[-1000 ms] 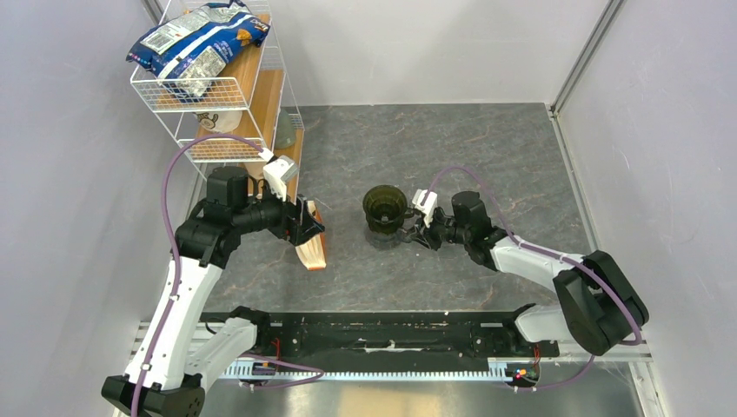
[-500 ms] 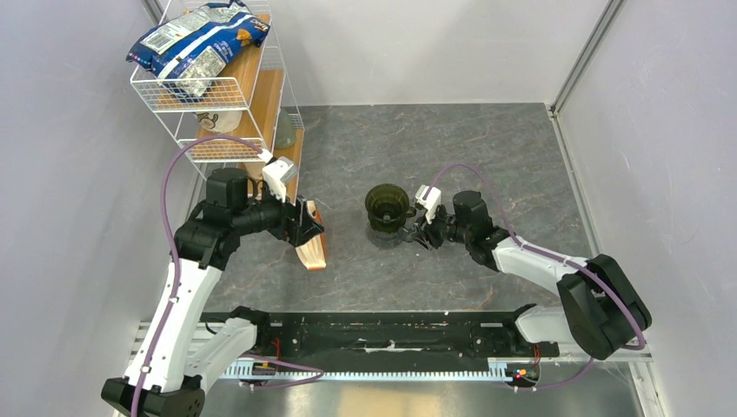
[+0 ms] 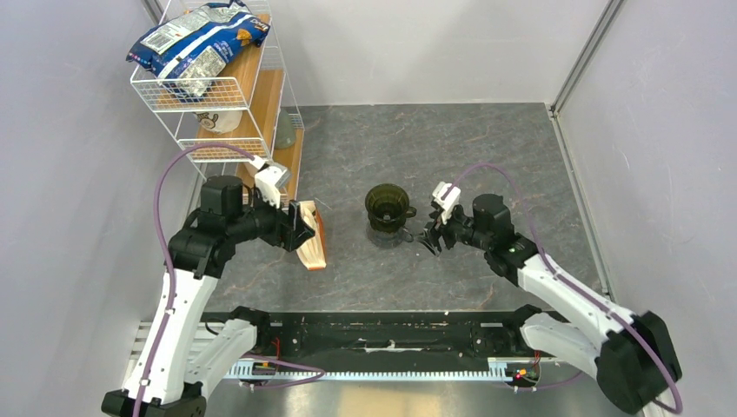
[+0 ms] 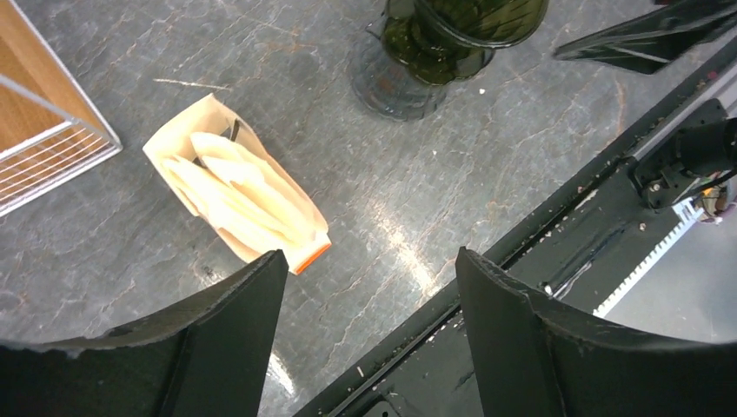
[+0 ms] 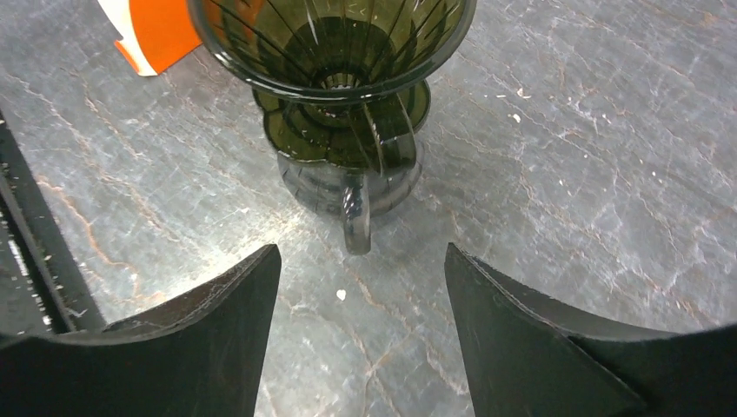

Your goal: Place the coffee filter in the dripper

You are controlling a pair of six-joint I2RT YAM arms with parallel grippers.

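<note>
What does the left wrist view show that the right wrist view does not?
Only the left wrist view: the open filter packet from above, pale filters inside it, and a corner of the wire rack. Only the right wrist view: the dripper's inside down to its bottom, empty, and the handle of the glass cup beneath it. Both: the dripper on the cup, part of the packet, and the grey table.

- Tabletop (image 3: pixel 487 156): dark grey, stone-veined surface; light glare shows below both jaws.
- Walls (image 3: pixel 417 52): plain pale grey panels, beyond and beside the jaws.
- Wire rack (image 3: pixel 222 91), wooden shelves: beyond the left jaws.
- Black rail (image 3: pixel 391 334): nearside of both jaws.
</note>
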